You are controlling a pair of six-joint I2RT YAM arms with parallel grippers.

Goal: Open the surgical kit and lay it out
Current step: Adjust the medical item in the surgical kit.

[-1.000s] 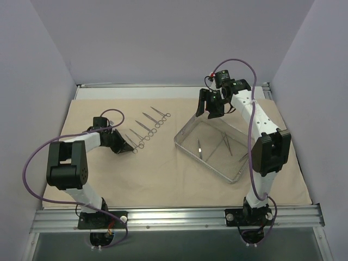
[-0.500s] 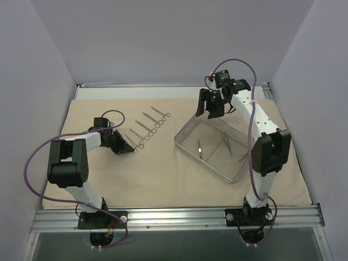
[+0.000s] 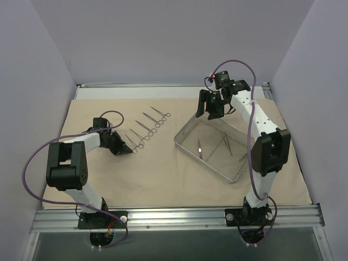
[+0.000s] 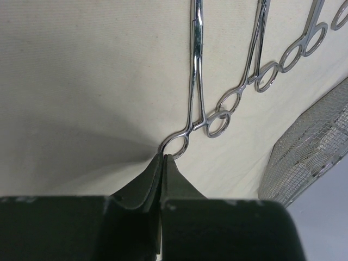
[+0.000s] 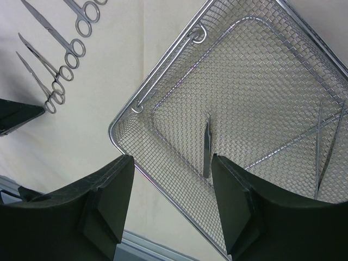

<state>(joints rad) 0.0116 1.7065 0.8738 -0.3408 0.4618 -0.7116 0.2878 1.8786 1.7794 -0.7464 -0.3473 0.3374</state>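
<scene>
- Large beige cloth wrap (image 3: 163, 174) is lying spread flat over the table.
- Five thin steel ring-handled instruments (image 3: 148, 128) are lying in a row on it, left of the rectangular silver wire-mesh tray (image 3: 204, 163).
- The tray is holding a few more instruments.
- Left gripper (image 4: 163, 159) is sitting with fingers pressed together, tips just at the ring of the nearest forceps (image 4: 196, 81).
- Right gripper (image 5: 171, 160) is hovering above the tray's far edge, fingers apart, gripping nothing.

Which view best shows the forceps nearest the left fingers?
Left wrist: the forceps run up the frame, one ring right at the tips of the shut left fingers. The top view shows them tiny beside those fingers; the right wrist view, small at its left edge.
</scene>
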